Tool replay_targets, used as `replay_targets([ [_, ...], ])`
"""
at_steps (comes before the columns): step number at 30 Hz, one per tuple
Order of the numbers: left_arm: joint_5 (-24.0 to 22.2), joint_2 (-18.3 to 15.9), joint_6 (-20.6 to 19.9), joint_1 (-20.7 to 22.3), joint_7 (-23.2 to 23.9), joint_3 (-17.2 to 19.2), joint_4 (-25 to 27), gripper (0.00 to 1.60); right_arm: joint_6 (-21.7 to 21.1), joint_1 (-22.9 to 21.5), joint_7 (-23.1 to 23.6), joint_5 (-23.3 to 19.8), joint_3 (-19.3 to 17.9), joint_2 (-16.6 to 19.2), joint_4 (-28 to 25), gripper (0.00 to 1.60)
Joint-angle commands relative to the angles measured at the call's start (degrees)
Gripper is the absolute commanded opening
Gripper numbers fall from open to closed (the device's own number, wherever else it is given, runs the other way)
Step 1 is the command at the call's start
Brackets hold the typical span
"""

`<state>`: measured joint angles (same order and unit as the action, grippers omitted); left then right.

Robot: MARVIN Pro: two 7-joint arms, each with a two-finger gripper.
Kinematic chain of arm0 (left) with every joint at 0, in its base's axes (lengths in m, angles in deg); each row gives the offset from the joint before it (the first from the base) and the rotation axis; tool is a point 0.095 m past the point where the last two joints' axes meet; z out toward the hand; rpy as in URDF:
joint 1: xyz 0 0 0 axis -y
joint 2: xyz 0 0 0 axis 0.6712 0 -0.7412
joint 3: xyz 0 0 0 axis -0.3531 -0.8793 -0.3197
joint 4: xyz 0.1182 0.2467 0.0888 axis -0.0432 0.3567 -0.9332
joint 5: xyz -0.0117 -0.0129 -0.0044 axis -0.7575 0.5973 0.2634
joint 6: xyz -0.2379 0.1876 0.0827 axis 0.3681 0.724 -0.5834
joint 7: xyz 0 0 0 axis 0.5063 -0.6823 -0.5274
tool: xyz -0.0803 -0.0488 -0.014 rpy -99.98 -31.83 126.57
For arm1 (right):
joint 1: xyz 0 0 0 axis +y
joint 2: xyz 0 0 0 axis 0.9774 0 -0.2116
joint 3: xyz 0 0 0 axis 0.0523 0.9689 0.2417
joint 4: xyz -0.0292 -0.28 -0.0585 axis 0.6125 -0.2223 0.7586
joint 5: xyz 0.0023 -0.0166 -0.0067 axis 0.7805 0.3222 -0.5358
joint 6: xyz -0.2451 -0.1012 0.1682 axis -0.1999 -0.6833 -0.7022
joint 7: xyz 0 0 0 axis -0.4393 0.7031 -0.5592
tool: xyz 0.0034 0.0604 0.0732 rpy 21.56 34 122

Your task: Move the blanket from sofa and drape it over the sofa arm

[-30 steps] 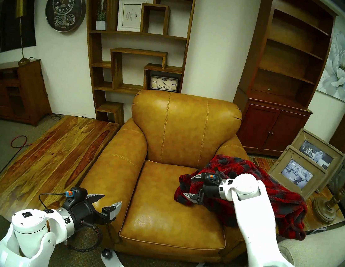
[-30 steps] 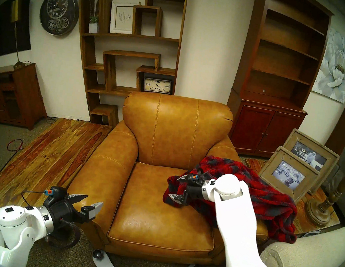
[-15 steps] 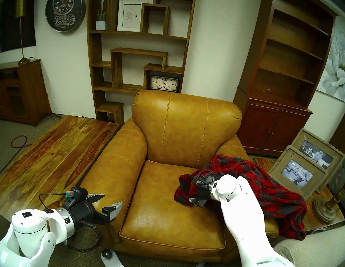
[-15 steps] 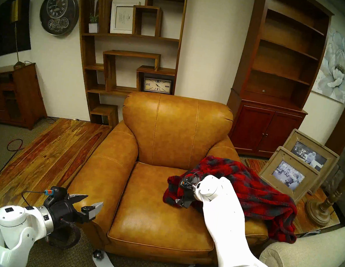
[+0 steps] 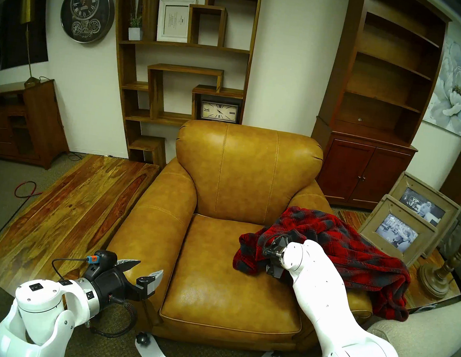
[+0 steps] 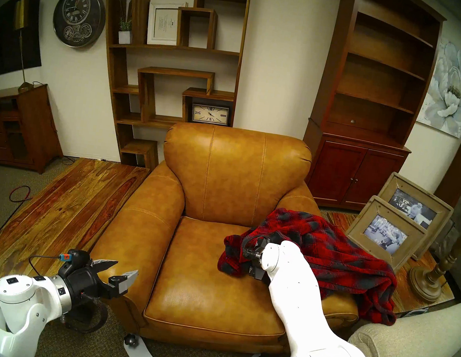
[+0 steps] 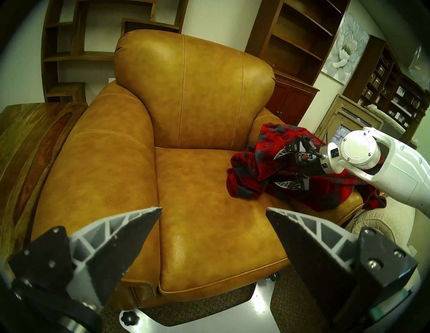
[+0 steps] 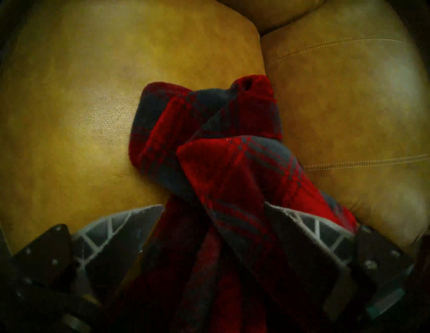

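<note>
Across the viewer-right rolled arm [image 5: 359, 298] of the single glossy tan leather armchair [image 5: 234, 275] lies one red and dark-grey plaid fleece blanket [image 5: 358, 256], its bunched end spilling onto the seat. The right gripper [image 8: 215, 223] has jaws spread wide around that bunch, apparently not clamping. The left gripper [image 5: 144, 271] hangs released; two framed photos [image 5: 397, 233] lean beyond.

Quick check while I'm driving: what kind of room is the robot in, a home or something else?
Probably a furniture showroom, not a home: the wall clock seems to carry a hanging tag, the bookcase stands bare, and framed pictures lean on a side table.
</note>
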<state>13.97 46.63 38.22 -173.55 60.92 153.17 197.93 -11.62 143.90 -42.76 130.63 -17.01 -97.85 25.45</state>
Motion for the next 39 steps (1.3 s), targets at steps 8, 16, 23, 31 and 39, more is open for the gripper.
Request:
replay_targets([
  [8, 0.02, 0.10, -0.02, -0.09, 0.18, 0.05, 1.06, 1.60, 4.43, -4.67, -13.80, 2.89, 1.52, -1.58, 9.35, 1.60],
  [16, 0.11, 0.17, -0.01, -0.06, 0.28, 0.07, 1.04, 1.60, 7.76, -6.47, -20.44, 1.97, -0.87, 0.66, 14.88, 0.41],
  [23, 0.19, 0.21, 0.02, 0.01, 0.34, 0.07, 0.92, 1.60, 9.89, -8.85, -26.25, -0.88, -5.46, 3.21, 15.07, 0.00],
  [31, 0.30, 0.26, 0.06, 0.12, 0.44, 0.06, 0.68, 1.60, 11.16, -12.98, -29.60, -3.74, -11.56, 8.48, 10.26, 0.00],
  [39, 0.40, 0.32, 0.07, 0.14, 0.55, 0.07, 0.67, 1.60, 12.94, -15.94, -28.46, -6.63, -17.87, 13.63, 5.63, 0.00],
])
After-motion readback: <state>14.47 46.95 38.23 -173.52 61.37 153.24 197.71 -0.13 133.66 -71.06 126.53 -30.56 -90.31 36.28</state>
